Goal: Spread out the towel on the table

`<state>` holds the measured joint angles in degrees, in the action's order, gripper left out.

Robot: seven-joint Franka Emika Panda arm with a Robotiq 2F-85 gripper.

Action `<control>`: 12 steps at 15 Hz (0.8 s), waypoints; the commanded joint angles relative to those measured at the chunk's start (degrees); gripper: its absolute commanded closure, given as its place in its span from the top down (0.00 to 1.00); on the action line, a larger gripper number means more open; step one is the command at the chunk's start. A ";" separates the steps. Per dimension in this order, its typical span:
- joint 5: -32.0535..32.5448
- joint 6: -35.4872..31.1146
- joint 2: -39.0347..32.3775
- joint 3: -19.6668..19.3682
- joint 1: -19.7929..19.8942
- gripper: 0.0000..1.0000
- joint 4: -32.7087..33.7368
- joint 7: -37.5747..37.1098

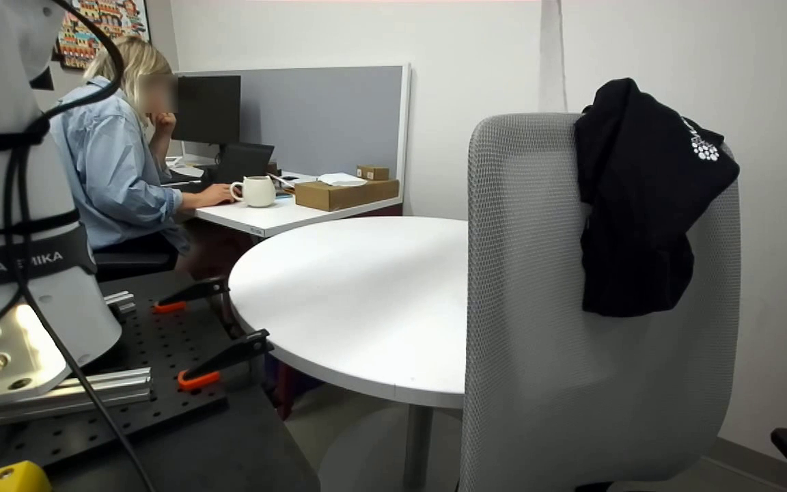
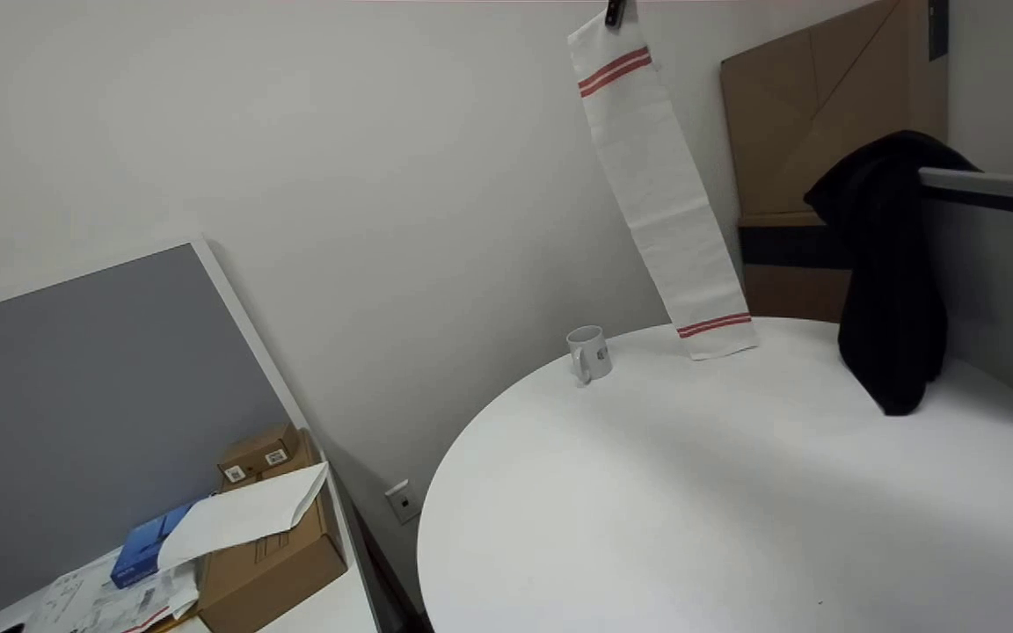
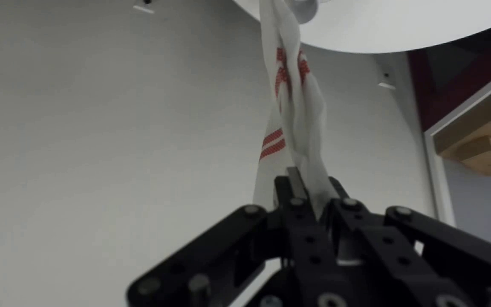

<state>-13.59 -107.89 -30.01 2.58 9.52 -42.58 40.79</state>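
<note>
Towel (image 2: 659, 185) hangs long and narrow from the jaws, which pinch it near its top end; wrist view shows folds bunched between them. In an exterior view, lower end shows against the far part of the round white counter (image 2: 700, 510); can't tell if it touches. White mug (image 2: 593, 354) close by, at the rim: a sideways swing could knock it over. Also, lowered straight down, the towel may heap; released too far past the rim, its weight could drag it off.
</note>
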 commanded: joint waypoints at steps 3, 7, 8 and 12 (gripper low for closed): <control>-4.86 7.58 8.74 4.71 -1.23 0.02 -14.77 1.38; -7.40 9.76 13.44 6.10 -1.25 0.02 -25.53 1.49; -7.57 9.66 14.53 6.15 -1.39 0.02 -28.41 1.61; -5.48 3.88 17.44 6.04 -2.52 0.02 -40.39 4.51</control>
<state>-19.52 -99.44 -17.32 8.67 7.31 -71.68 42.29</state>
